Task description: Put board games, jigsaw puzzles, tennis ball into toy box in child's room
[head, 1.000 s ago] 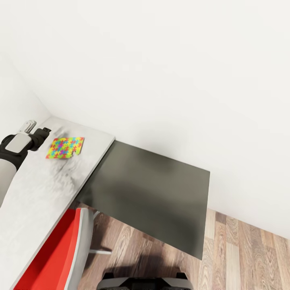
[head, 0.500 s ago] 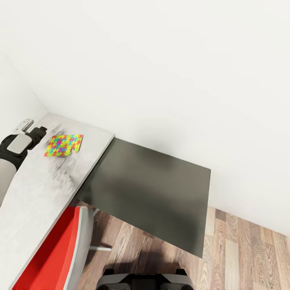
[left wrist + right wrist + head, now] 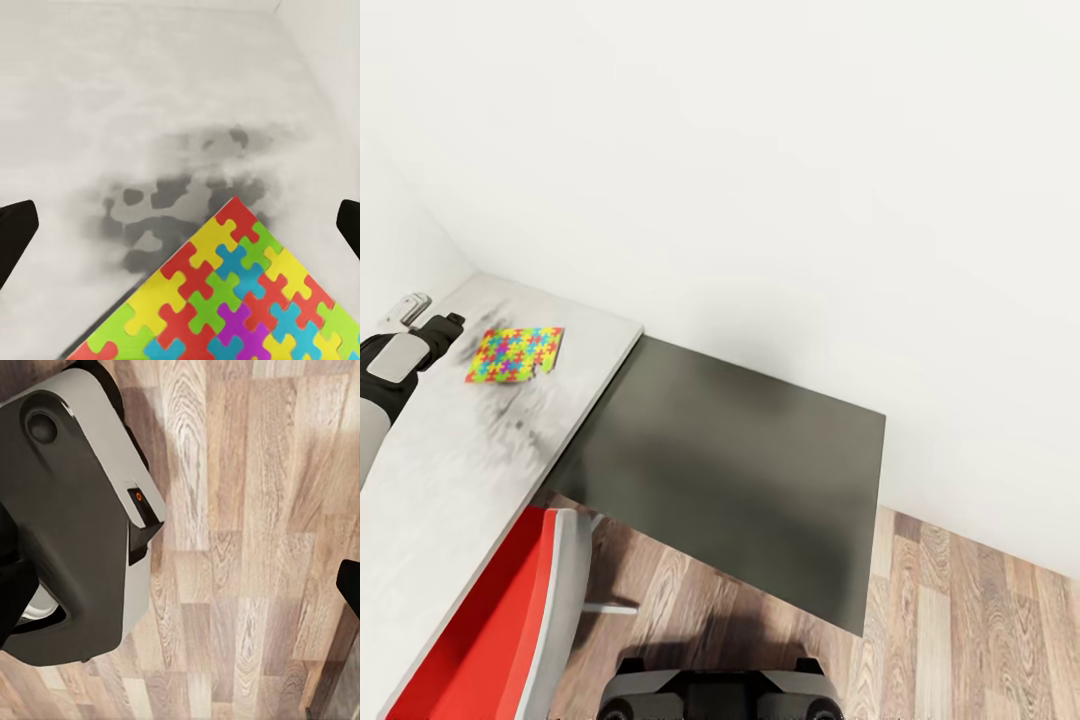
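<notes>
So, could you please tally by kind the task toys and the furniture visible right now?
Jigsaw puzzles: 1
Tables: 1
Red chairs: 1
Total: 3

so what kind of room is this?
Probably a child's room or study corner: a jigsaw puzzle lies on a pale desk set into a white-walled corner, with a red chair pulled up and a wood floor.
</notes>
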You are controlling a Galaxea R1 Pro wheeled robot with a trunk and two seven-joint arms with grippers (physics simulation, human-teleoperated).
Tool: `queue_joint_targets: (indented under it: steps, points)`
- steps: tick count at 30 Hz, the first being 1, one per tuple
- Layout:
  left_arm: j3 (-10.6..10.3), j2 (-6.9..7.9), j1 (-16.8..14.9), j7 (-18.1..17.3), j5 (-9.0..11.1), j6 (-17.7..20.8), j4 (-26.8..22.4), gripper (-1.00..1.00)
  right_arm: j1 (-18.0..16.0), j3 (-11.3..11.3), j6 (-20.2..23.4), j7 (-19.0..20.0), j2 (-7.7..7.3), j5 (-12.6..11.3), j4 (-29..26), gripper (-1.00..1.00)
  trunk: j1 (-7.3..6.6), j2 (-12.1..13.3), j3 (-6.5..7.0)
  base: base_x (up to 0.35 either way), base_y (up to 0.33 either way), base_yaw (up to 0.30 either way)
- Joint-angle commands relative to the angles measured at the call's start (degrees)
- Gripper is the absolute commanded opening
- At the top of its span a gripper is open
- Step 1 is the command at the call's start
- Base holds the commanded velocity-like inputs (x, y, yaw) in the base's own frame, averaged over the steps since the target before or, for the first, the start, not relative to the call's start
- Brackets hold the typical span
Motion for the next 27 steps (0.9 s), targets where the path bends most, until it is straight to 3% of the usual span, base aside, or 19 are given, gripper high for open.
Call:
queue_joint_targets:
  steps: [1,27]
  points:
    - [-0.42,0.14,-0.02,0.22,0.37,0.15,-0.14,1.0,0.0,0.48,-0.43,0.28,-0.08,-0.26,-0.07,1.0,0.03,-0.1,-0.17,0.0,0.0,0.0]
    - [-0.33,0.14,0.09,-1.83,0.22,-0.06,-0.09,1.0,0.07,0.45,-0.94,1.9,-0.24,-0.25,0.82,1.0,0.03,-0.1,-2.56,0.0,0.0,0.0]
